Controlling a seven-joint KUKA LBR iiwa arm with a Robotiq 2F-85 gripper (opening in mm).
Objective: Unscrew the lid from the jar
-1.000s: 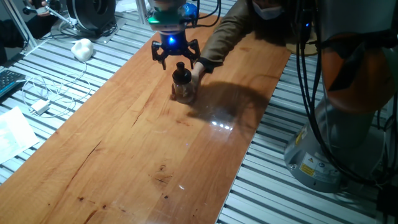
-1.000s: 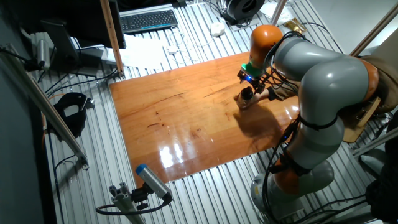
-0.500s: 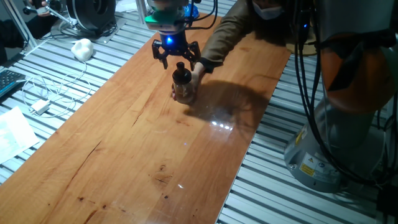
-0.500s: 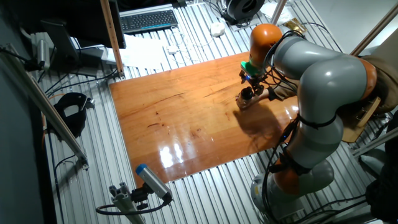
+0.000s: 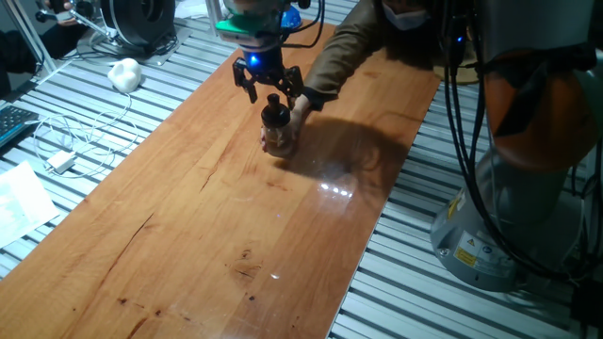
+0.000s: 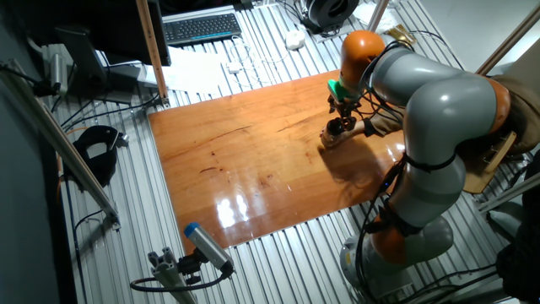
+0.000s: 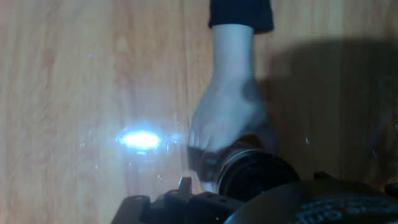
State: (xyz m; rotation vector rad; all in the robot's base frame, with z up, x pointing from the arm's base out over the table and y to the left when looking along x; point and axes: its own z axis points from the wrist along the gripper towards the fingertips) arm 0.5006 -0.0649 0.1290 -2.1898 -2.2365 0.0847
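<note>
The small clear glass jar [image 5: 277,139] stands on the wooden table [image 5: 217,207] with the black lid [image 5: 275,114] on it. A person's hand [image 5: 301,109] grips the jar from the far side. My gripper [image 5: 273,94] hovers just above the lid with its fingers spread wide around the knob, open and holding nothing. In the other fixed view the gripper [image 6: 340,116] sits right over the jar [image 6: 334,136]. In the hand view the lid [image 7: 255,177] shows as a dark disc low in the frame, with the person's hand [image 7: 230,118] wrapped around the jar.
The person's sleeved arm [image 5: 349,47] reaches in from the far side of the table. My arm's grey base [image 5: 528,198] stands to the right. A white cable and adapter [image 5: 61,160] lie on the slatted bench to the left. A keyboard [image 6: 201,28] lies beyond the table.
My gripper has turned a little above the lid. The jar, lid and the person's hand have stayed in place.
</note>
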